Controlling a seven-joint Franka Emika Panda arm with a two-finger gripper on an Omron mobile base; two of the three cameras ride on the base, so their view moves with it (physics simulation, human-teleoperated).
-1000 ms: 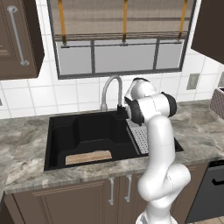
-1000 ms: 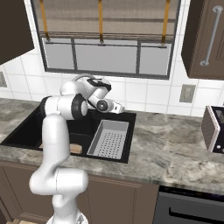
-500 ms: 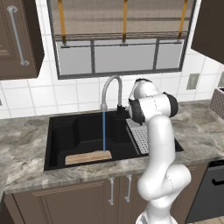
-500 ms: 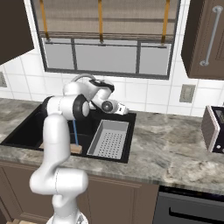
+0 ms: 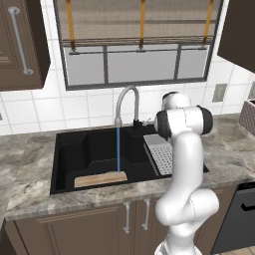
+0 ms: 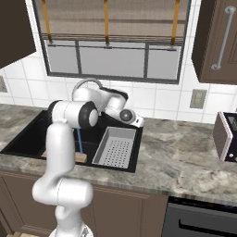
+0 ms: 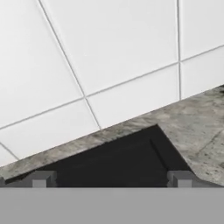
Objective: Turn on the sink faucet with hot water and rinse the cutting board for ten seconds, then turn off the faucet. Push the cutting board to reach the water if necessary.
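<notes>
One faucet (image 5: 125, 102) arches at the centre of the left base view, and one thin blue stream of water (image 5: 118, 149) drops from its spout into one black sink (image 5: 69, 149). One board (image 5: 99, 179) lies at the sink's lower edge, the stream landing on its right end. One grey drainer (image 5: 162, 154) sits just right of the basin, partly covered by the arm. In the hand view the gripper (image 7: 111, 179) has its two tips set wide apart with nothing between them, facing white tiles (image 7: 109, 52) and a counter (image 7: 197, 131) corner. In the right base view the arm hides most of the board.
</notes>
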